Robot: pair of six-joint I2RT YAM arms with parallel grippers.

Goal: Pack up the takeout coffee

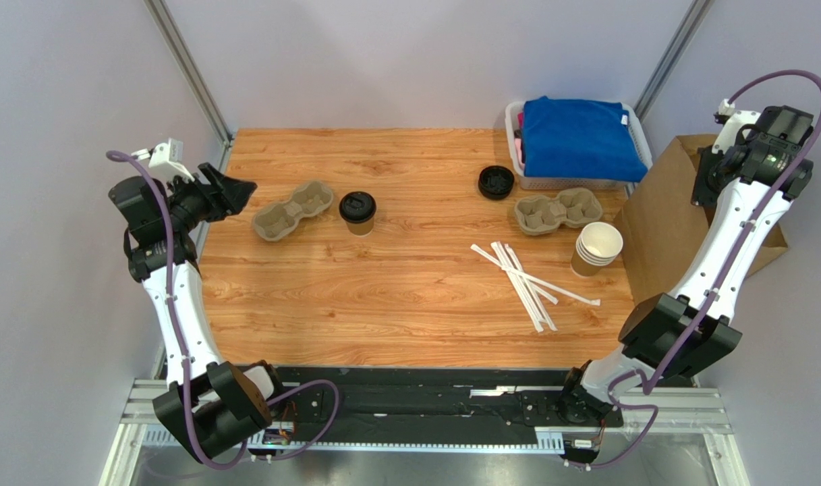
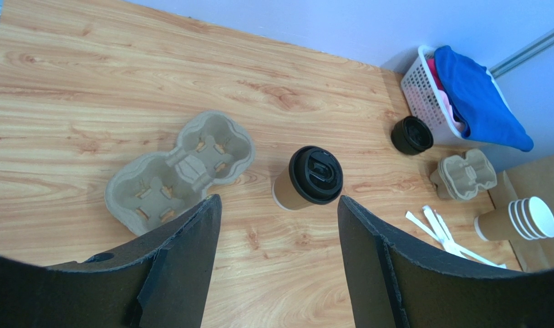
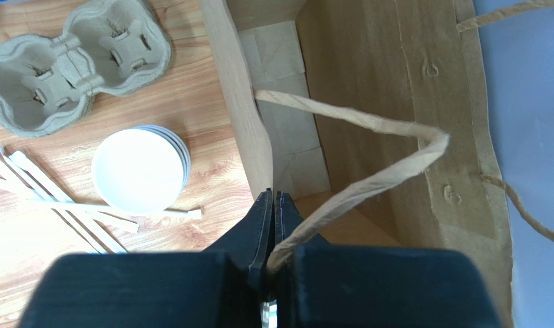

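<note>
The takeout coffee (image 1: pixel 357 210), a brown paper cup with a black lid, stands upright on the wooden table beside a two-slot pulp carrier (image 1: pixel 293 211). My left gripper (image 1: pixel 244 190) hovers at the table's left edge, open and holding nothing. In the left wrist view the coffee (image 2: pixel 312 176) sits just beyond the gap between the fingers (image 2: pixel 197 239), with the carrier (image 2: pixel 180 171) to its left. My right gripper (image 3: pixel 273 195) is shut on the twisted paper handle (image 3: pixel 368 178) of the brown paper bag (image 3: pixel 396 82), which stands off the table's right edge (image 1: pixel 668 233).
A second pulp carrier (image 1: pixel 558 211), a stack of unlidded cups (image 1: pixel 597 248), white stir sticks (image 1: pixel 526 278) and a loose black lid (image 1: pixel 496 182) lie on the right half. A white basket (image 1: pixel 513 132) holding blue cloth stands at the back right.
</note>
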